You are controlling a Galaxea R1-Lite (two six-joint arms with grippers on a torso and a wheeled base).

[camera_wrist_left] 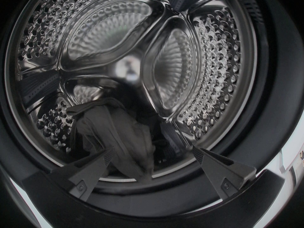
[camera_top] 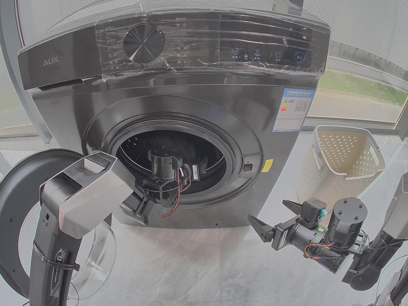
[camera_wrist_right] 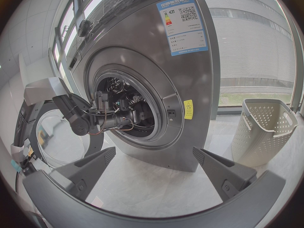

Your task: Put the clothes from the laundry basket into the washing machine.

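My left claw (camera_wrist_left: 152,150) is pushed in through the round opening of the washing machine (camera_top: 178,103), its fingers spread wide and gripping nothing. Beyond the fingertips a dark, crumpled piece of clothing (camera_wrist_left: 117,136) lies in the bottom of the steel drum (camera_wrist_left: 202,64); I cannot tell whether one fingertip brushes it. The machine's door (camera_top: 25,200) hangs open on my left side. My right claw (camera_wrist_right: 153,150) hangs low over the tiled floor (camera_top: 204,264) in front of the machine, also wide open with nothing in it. The pale laundry basket (camera_top: 340,162) stands on the floor just beside the machine's right side, well apart from both claws.
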